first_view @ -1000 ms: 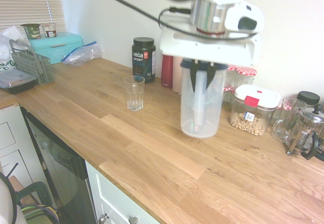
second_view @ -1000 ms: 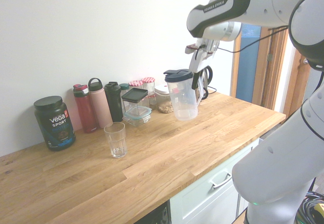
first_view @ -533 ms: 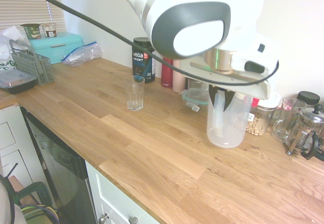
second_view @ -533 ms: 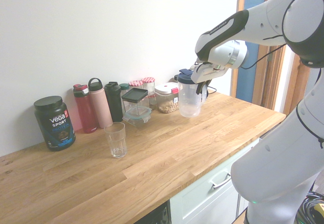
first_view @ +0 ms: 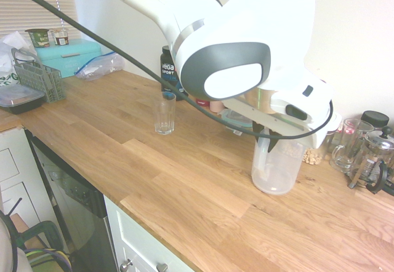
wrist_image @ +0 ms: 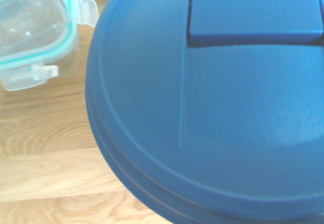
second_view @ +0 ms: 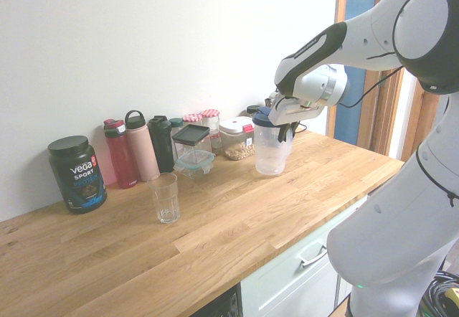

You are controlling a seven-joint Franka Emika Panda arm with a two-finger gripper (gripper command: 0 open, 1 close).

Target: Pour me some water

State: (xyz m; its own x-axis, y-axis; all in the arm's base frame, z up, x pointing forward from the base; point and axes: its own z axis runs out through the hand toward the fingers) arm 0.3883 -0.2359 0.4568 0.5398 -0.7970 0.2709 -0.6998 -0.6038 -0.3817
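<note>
A translucent plastic pitcher (first_view: 277, 168) with a blue lid (wrist_image: 212, 107) stands upright on the wooden counter (first_view: 184, 180), or just above it. It is well away from the empty-looking drinking glass (first_view: 164, 113). My gripper (second_view: 281, 118) is at the pitcher's (second_view: 271, 152) top on the handle side and is shut on it; the arm's bulk hides the fingers in the first exterior view. The glass (second_view: 165, 197) stands alone near the middle of the counter. The water is too faint to make out in either vessel.
Against the wall stand a black Vega tub (second_view: 77, 173), three bottles (second_view: 141, 147), jars and a clear food container (second_view: 192, 152). A nut canister (first_view: 315, 155), a glass mug (first_view: 348, 146) and a French press (first_view: 372, 161) crowd beside the pitcher. A dish rack (first_view: 40, 78) stands at the counter's far end.
The arm has carried the pitcher away from the glass, toward the jars, and lowered it to the counter. The glass has not moved.
</note>
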